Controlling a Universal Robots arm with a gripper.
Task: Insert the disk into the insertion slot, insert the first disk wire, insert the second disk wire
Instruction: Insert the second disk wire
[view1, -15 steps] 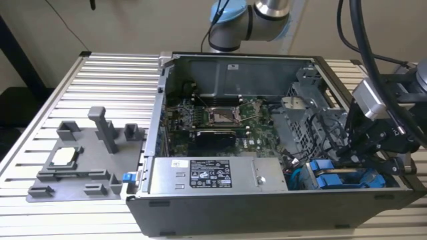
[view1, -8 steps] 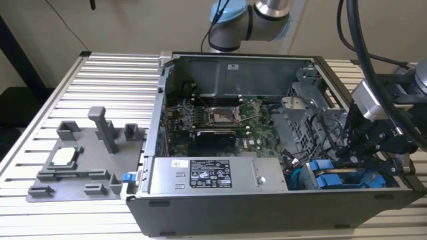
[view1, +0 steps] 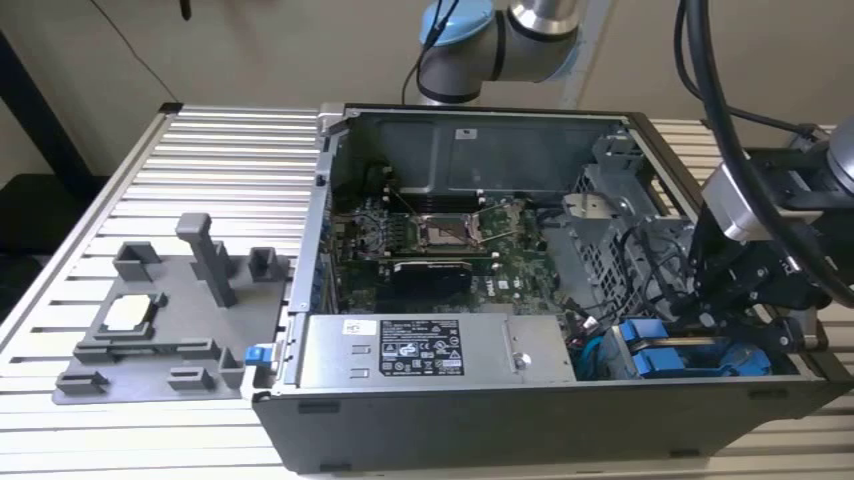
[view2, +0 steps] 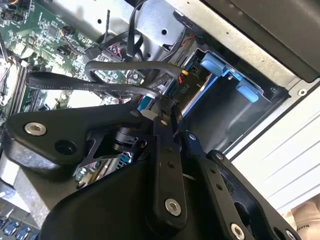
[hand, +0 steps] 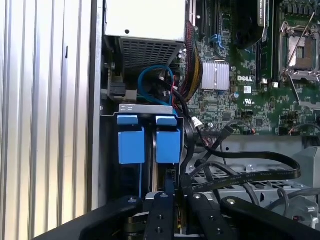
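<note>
Ribbed aluminium table (view1: 200, 140) is carrying an open grey computer case (view1: 534, 420) lying on its side, with a grey plastic fixture tray (view1: 160, 330) sitting beside it toward the exterior view's left. Inside the case, the green motherboard (view1: 441, 235) is lying exposed and the silver power supply box with a white label (view1: 434, 352) is sitting along the near wall. The black robot claw (view2: 172, 107) is reaching down into the corner of the case at the exterior view's right, above the grey sheet-metal insertion slot (hand: 147, 107). Two blue-fronted carriers are sitting side by side in that cage, and I cannot tell which one is the disk (hand: 167, 142). The claw's fingers (view2: 162, 150) are pinched together on a black flat-cable wire connector (view2: 183, 89), holding it just beside the rear of the cage; the flat black cable (view2: 100, 87) is looping away over the motherboard.
</note>
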